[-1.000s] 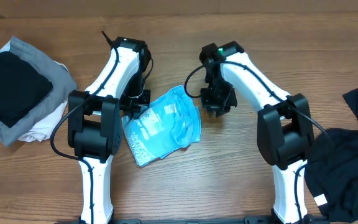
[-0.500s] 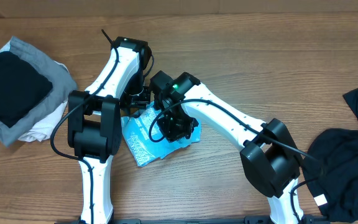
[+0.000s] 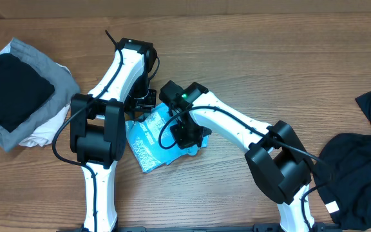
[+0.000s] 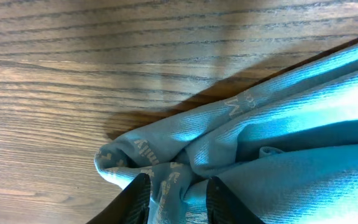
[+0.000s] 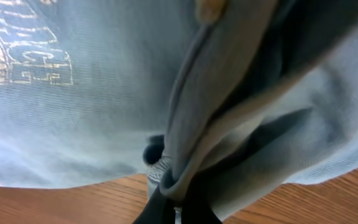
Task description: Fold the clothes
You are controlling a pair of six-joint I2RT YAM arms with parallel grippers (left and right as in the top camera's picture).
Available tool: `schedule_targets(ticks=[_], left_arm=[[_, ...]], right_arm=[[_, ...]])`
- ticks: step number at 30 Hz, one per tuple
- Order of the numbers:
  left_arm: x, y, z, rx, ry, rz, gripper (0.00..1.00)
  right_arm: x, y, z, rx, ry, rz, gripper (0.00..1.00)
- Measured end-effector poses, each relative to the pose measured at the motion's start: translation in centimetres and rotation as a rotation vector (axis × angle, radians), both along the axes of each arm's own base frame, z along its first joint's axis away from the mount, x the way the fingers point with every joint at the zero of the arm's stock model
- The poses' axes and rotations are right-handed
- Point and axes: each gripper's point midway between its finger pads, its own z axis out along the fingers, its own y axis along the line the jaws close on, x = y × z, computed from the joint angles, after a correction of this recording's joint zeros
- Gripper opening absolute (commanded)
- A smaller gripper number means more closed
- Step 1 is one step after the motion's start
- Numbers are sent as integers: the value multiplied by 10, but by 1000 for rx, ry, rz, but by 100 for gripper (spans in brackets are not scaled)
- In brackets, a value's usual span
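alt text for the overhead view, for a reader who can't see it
A crumpled light blue T-shirt lies in the middle of a wooden table, with the right claw pressed onto its right part and the left claw at its top left edge. A folded stack lies far left, a black garment far right.

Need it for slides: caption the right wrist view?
Right end effector shut on a fold of the light blue T-shirt, wooden table below.

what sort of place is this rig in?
Probably a robotics lab bench: a left arm and right arm at a wooden table, a light blue T-shirt between them, folded garments stacked left, a black heap right.
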Motion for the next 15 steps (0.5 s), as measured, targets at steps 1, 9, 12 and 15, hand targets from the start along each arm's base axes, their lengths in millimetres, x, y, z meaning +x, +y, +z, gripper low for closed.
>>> schedule_targets(ticks=[1,9,12,15], left_arm=[[0,0,0,2,-1,2,25],[1,0,0,2,-3,2,24],[1,0,0,1,-6,2,24],[1,0,0,1,-6,2,24]], right_arm=[[1,0,0,0,-1,-3,4],[58,-53,5,-22,-64,-173,18],[76,-76,5,-32,-85,-229,25],[76,-78,5,-35,-82,-224,24]])
